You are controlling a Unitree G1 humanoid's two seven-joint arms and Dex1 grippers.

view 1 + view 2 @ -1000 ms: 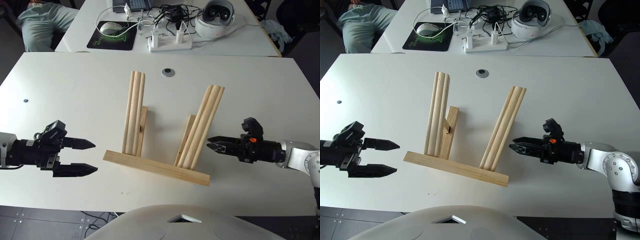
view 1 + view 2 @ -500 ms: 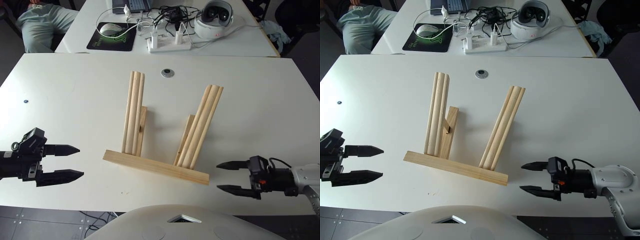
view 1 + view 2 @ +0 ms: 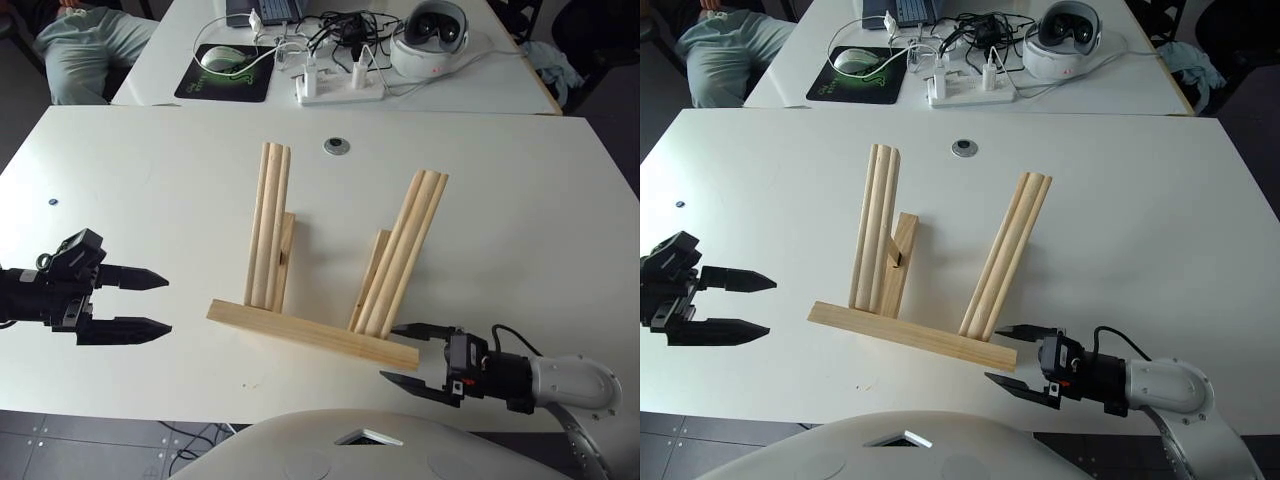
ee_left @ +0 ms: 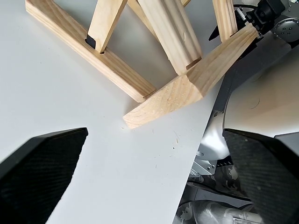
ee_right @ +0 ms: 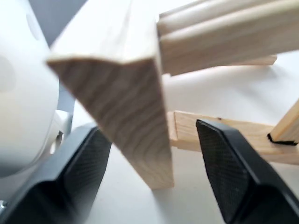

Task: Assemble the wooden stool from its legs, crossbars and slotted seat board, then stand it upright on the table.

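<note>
The wooden stool lies on its side on the white table (image 3: 150,190). Its seat board (image 3: 310,335) stands on edge toward the front, and two bundles of legs (image 3: 268,225) (image 3: 402,252) with short crossbars (image 3: 286,250) point away from me. My left gripper (image 3: 168,303) is open, a short gap left of the board's left end (image 4: 163,100). My right gripper (image 3: 387,352) is open at the table's front edge. The board's right end (image 5: 135,107) sits between its fingers (image 5: 233,172); I cannot tell whether they touch it.
A round metal grommet (image 3: 337,146) is set in the table behind the stool. A second table behind holds a mouse pad (image 3: 225,72), a power strip (image 3: 340,85) with cables and a white headset (image 3: 430,40). The front edge runs just below my right gripper.
My right gripper has opened, dropped from beside the right legs to the front edge, and slid left around the board's right end. My left gripper drew back left, then edged slightly toward the board.
</note>
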